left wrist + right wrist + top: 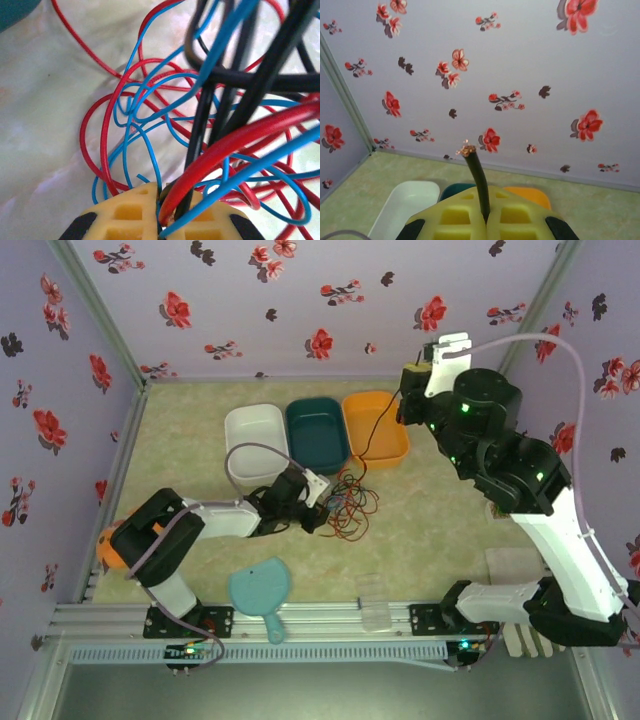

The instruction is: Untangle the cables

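You're looking at the cables (348, 502) lying as 1 tangle of red, blue and black wire on the bench (420, 540). It's sitting just in front of 3 bins and nearest the teal bin (318, 433). The white bin (257, 440) is sitting to that one's left and the orange bin (376, 427) to its right, all 3 side by side.

Your left tool (161, 200) is reaching low into the left edge of the tangle and clamping shut on a bunch of strands. Its wrist view is showing 1 thick red wire plus black and blue ones pinched between the yellow fingers (130, 212). Red and blue loops are spreading over the bench past the fingertips.

Your right tool (487, 217) is hanging raised near the orange bin's far right corner, closed on 1 black cable (479, 185). The cable end is sticking up past the fingers, with bare copper strands fraying at the tip. From above, a thin black line is running from that tool down across the orange bin toward the tangle. You can't tell where it's joining in.

A light-blue paddle-shaped thing (260, 588) is lying at the near edge of the bench, well apart from the cables.
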Motion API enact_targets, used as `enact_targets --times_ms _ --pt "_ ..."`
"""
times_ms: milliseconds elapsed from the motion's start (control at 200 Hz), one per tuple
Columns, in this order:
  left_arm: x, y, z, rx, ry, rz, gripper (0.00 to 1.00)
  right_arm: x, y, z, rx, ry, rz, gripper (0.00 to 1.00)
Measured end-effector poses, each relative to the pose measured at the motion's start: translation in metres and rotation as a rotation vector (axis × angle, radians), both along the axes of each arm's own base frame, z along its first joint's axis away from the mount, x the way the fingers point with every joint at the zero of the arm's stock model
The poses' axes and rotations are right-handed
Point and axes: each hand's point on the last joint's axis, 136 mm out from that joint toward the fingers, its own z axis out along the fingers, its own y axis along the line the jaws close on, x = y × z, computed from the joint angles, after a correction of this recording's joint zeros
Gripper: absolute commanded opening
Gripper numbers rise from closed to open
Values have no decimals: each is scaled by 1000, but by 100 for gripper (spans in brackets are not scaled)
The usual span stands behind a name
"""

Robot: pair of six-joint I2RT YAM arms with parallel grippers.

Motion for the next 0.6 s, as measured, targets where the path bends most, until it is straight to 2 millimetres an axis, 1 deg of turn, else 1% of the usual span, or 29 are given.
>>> enact_targets --times_ms 150,280,435,600 --pt "-1 9 -9 18 24 25 0 -1 -6 8 -14 -25 -20 0" --pt "0 11 -10 23 30 34 0 -3 -9 15 -28 -45 -20 0" --pt "0 13 -11 28 33 42 0 -9 -16 33 -22 -89 -18 0" --pt "0 15 -13 36 43 55 0 -22 -26 55 22 -140 -4 0"
